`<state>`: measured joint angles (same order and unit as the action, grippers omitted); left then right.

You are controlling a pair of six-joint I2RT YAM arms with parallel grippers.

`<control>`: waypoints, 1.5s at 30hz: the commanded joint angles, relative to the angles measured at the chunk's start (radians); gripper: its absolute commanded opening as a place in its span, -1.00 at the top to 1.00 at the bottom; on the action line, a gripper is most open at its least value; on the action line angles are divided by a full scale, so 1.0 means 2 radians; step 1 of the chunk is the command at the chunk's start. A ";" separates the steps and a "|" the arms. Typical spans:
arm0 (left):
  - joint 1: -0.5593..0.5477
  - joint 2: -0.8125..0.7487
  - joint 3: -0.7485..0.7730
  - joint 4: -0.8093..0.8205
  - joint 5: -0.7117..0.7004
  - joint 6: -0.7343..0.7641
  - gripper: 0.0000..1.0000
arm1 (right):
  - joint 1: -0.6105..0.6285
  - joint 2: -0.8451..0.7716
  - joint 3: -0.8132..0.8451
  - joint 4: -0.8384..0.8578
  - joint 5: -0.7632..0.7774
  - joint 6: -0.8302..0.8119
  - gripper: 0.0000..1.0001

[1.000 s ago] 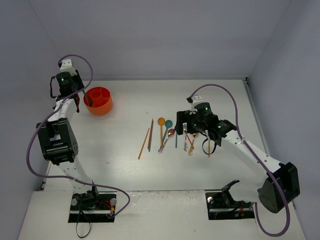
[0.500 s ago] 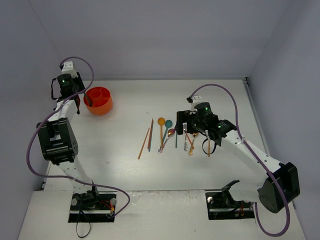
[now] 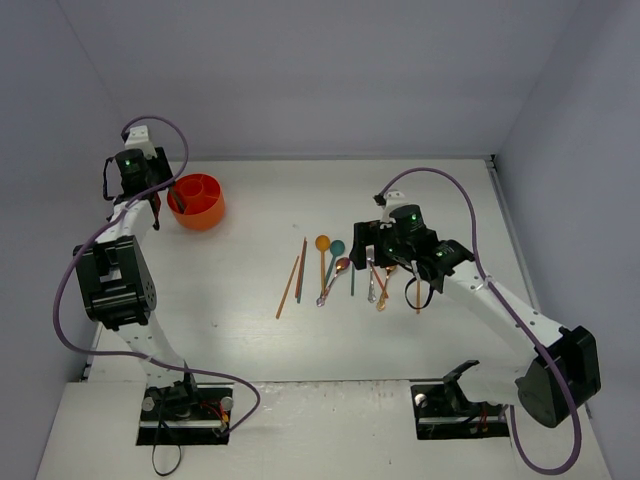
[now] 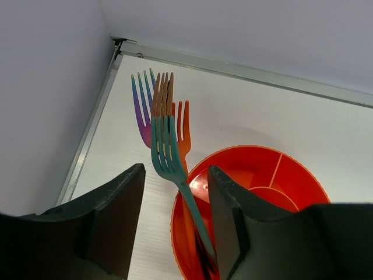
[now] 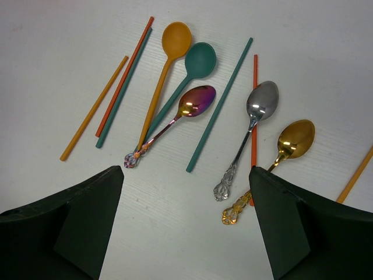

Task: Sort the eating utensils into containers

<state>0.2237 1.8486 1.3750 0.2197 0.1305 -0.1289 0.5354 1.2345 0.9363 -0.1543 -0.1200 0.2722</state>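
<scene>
Left jaws parted around teal fork [image 4: 165,149], seemingly to leave it leaning among forks [image 4: 143,116] in far-left cup [image 4: 291,175]; right jaws wide open over spoons [image 5: 262,99] on bench [image 5: 175,204], likely choosing next.

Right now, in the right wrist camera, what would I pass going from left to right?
Yellow chopstick → orange spoon → silver spoon → gold spoon → second yellow chopstick, cut off by the right edge.
</scene>
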 commanded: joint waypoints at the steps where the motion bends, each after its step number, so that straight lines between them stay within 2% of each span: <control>1: 0.002 -0.048 0.020 0.008 -0.007 0.010 0.01 | -0.003 -0.019 0.011 0.012 -0.001 0.003 -0.73; 7: 0.001 -0.094 0.036 -0.034 -0.028 -0.016 -0.21 | -0.004 -0.022 0.016 0.008 0.033 0.013 -0.74; 11: -0.005 -0.140 0.060 -0.113 -0.056 -0.036 -0.36 | -0.004 -0.009 0.022 0.002 0.057 0.033 -0.73; 12: -0.010 -0.154 0.065 -0.155 -0.060 -0.039 -0.44 | -0.005 -0.003 0.023 0.000 0.058 0.039 -0.72; 14: -0.015 -0.165 0.069 -0.176 -0.061 -0.048 -0.50 | -0.005 0.001 0.025 0.000 0.076 0.048 -0.72; 16: -0.051 -0.204 0.062 -0.232 -0.064 -0.051 -0.55 | -0.006 0.018 0.029 -0.004 0.091 0.059 -0.69; 19: -0.097 -0.243 0.039 -0.273 -0.079 -0.062 -0.56 | -0.009 0.038 0.032 -0.006 0.110 0.076 -0.62; 23: -0.149 -0.306 -0.030 -0.296 -0.051 -0.111 -0.56 | -0.014 0.076 0.029 -0.007 0.122 0.095 -0.49; 27: -0.216 -0.355 -0.070 -0.330 -0.049 -0.127 -0.56 | -0.023 0.105 0.019 -0.007 0.138 0.127 -0.23; 31: -0.257 -0.402 -0.131 -0.341 -0.055 -0.157 -0.56 | -0.039 0.123 -0.004 -0.006 0.155 0.165 -0.02; 38: -0.293 -0.440 -0.191 -0.340 -0.039 -0.205 -0.56 | -0.059 0.155 -0.015 -0.005 0.168 0.188 0.15; 45: -0.301 -0.437 -0.194 -0.340 -0.020 -0.215 -0.56 | -0.061 0.193 -0.018 0.006 0.165 0.205 0.30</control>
<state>-0.3678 0.9783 0.9722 -0.4971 0.0609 -0.5197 0.4175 1.5936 0.9065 -0.1734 0.1741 0.6371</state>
